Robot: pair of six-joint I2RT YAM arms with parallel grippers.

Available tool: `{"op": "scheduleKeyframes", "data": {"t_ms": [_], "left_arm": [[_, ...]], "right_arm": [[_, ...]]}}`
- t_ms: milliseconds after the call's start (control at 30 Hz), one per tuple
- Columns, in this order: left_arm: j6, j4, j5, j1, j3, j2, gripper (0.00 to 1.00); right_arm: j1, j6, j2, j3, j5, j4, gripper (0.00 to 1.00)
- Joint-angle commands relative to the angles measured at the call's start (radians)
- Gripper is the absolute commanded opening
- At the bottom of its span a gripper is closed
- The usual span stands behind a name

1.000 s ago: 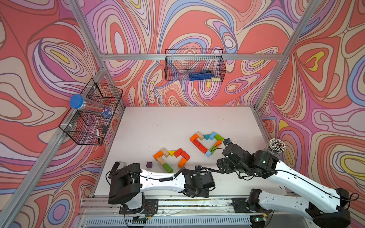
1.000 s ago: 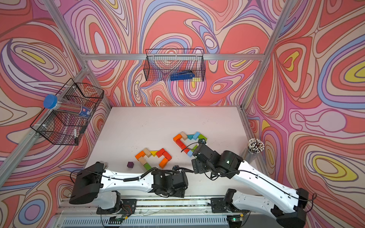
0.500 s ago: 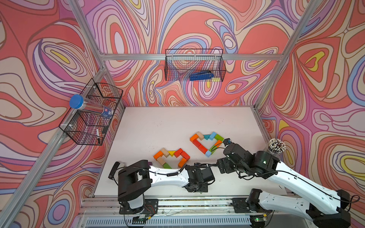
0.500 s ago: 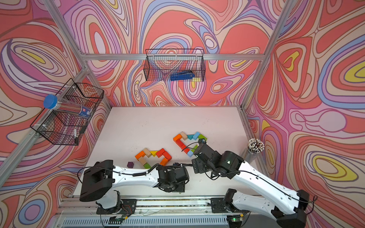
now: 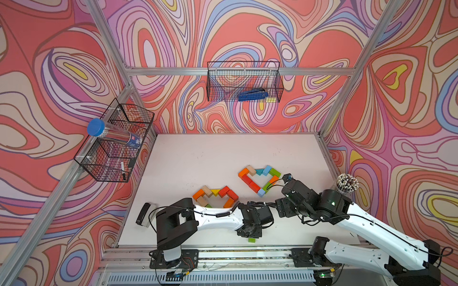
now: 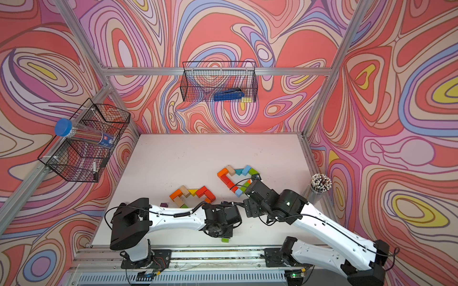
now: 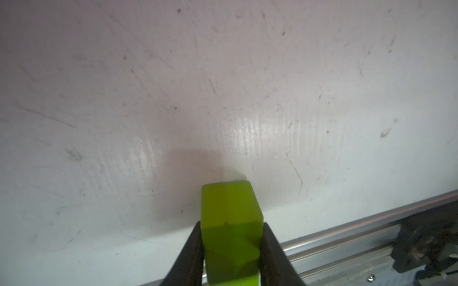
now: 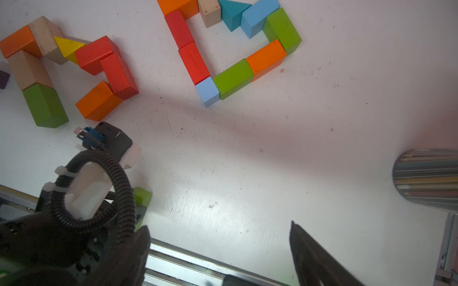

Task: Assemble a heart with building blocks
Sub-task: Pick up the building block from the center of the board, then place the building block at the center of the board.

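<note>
**Cell.** Three walls carry a swirl print in red, pink, blue and yellow, set in aluminium frame posts [image 5: 111, 47]. On the back wall hangs a black wire basket [image 5: 223, 81] holding a blue stapler-shaped tool [image 5: 252, 95]. On the left wall is a second black wire basket [image 5: 104, 170], with a clear tube with a blue cap [image 5: 95, 126] lying across it.

**Surface.** The white matte tabletop [image 5: 210, 153] is scuffed. The left wrist view shows fine scratches, dark specks and a patch of glare. An aluminium rail [image 7: 359, 220] runs along the near edge. A black-and-grey stapler [image 5: 145, 214] lies near the left edge, and a clear cup of pencils [image 5: 346, 182] stands at the right edge.

**Blocks.**
- A closed heart outline of coloured wooden bricks [image 5: 248, 181] sits right of centre, its ring complete.
- To its left is an unfinished heart outline [image 5: 224, 191]. It is open at the bottom tip, between a green brick [image 8: 44, 106] and an orange brick [image 8: 98, 100].
- A small purple cube [image 6: 163, 204] sits just left of the unfinished outline, not touching it.

**Left gripper** [image 7: 232, 224]. The fingers press both sides of a bright green wooden block [image 7: 229, 205] at the near edge of the table, beside the rail. In both top views the block shows just under the wrist. I cannot tell whether it is lifted off the surface.

**Right gripper** [image 8: 219, 230]. The jaws stand wide apart with nothing between them, over bare table near the front rail.
</note>
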Motion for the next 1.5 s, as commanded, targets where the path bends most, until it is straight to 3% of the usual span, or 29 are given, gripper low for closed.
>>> {"op": "scheduleKeyframes", "data": {"t_ms": [0,133,200,500,733,1067,1300,1367,1467], "left_arm": [[0.064,-0.072,-0.072,0.002,0.000,0.006,0.26],[0.162,-0.083,-0.088,0.018,-0.023,-0.024,0.15],[0.200,-0.092,-0.096,0.029,-0.051,-0.059,0.14],[0.353,-0.128,-0.153,0.071,-0.214,-0.254,0.21],[0.472,-0.166,-0.122,0.103,-0.260,-0.334,0.22],[0.514,-0.208,-0.093,0.152,-0.337,-0.443,0.22],[0.557,-0.201,-0.061,0.188,-0.336,-0.421,0.23],[0.555,-0.204,-0.068,0.193,-0.335,-0.413,0.26],[0.549,-0.206,-0.072,0.196,-0.332,-0.419,0.37]], "right_arm": [[0.004,-0.013,-0.008,-0.015,-0.053,0.078,0.89],[0.005,-0.040,-0.041,-0.069,-0.140,0.185,0.88],[0.004,-0.053,-0.038,-0.086,-0.167,0.234,0.88],[0.004,-0.120,0.043,-0.107,-0.344,0.477,0.87],[0.005,-0.125,0.110,-0.110,-0.385,0.535,0.87],[0.005,-0.114,0.111,-0.165,-0.430,0.590,0.84],[0.005,-0.110,0.110,-0.191,-0.426,0.614,0.83],[0.005,-0.109,0.099,-0.201,-0.415,0.611,0.83],[0.004,-0.105,0.079,-0.218,-0.406,0.605,0.83]]}}
